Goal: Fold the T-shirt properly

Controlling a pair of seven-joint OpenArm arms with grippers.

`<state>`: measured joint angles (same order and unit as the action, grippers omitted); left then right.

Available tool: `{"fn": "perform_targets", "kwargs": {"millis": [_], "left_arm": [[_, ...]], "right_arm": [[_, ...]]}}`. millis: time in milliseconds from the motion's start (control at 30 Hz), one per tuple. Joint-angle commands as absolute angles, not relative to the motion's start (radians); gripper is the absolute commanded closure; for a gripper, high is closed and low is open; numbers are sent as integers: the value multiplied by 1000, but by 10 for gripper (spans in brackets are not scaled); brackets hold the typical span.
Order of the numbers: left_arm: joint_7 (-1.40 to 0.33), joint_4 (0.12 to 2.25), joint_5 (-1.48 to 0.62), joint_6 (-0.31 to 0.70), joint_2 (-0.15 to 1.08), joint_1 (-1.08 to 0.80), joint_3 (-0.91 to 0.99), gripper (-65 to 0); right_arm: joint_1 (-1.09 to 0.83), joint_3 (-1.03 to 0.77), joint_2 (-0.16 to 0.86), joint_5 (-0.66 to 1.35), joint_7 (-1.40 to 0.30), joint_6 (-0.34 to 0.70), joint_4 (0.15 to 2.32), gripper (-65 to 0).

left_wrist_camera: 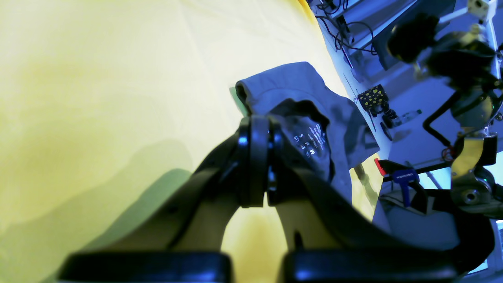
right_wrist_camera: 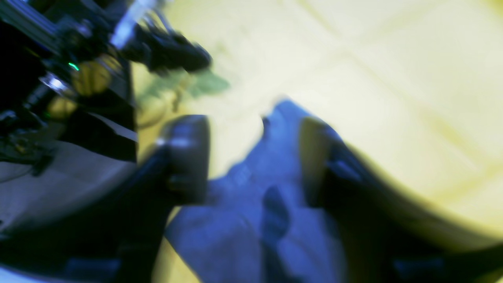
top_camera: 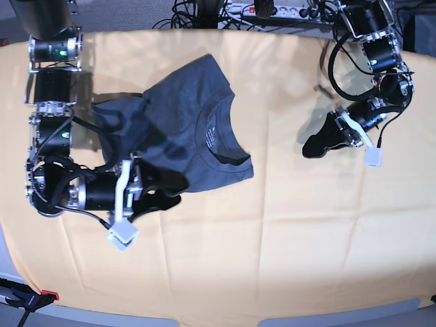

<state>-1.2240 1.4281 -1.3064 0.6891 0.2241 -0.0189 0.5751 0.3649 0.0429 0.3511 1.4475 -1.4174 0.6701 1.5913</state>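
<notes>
Right hand (right_wrist_camera: 251, 157) open above T-shirt (right_wrist_camera: 232, 224).

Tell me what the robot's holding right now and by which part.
The left gripper is shut on nothing. The right gripper has its jaws apart above the T-shirt, with nothing between them.

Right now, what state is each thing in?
Slate blue-grey cotton T-shirt: crumpled, not folded, lying on the cloth.
Yellow-orange table cloth: spread out, with creases.
Left gripper: jaws shut, empty, apart from the T-shirt.
Right gripper: jaws apart, empty, above the T-shirt.
</notes>
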Motion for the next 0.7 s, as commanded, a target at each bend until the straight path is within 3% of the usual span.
{"fn": "perform_targets", "kwargs": {"millis": [0, 33, 167, 367, 667], "left_arm": [[-1209, 1444, -1347, 698, 236, -6, 576, 0], [-1210, 1444, -1363, 698, 236, -6, 572, 0], [-1214, 1444, -1396, 698, 249, -2, 490, 0], [-1312, 1489, -1392, 698, 252, 35, 266, 0], [-1278, 1733, -1062, 698, 252, 54, -142, 0]], "right_arm": [[384, 36, 374, 1452, -1396, 677, 1608, -55], [374, 36, 389, 1433, -1396, 692, 1608, 0], [342, 39, 395, 1266, -1396, 698, 1608, 0], [343, 48, 363, 765, -1074, 698, 1601, 0], [348, 170, 363, 541, -917, 698, 1488, 0]]}}
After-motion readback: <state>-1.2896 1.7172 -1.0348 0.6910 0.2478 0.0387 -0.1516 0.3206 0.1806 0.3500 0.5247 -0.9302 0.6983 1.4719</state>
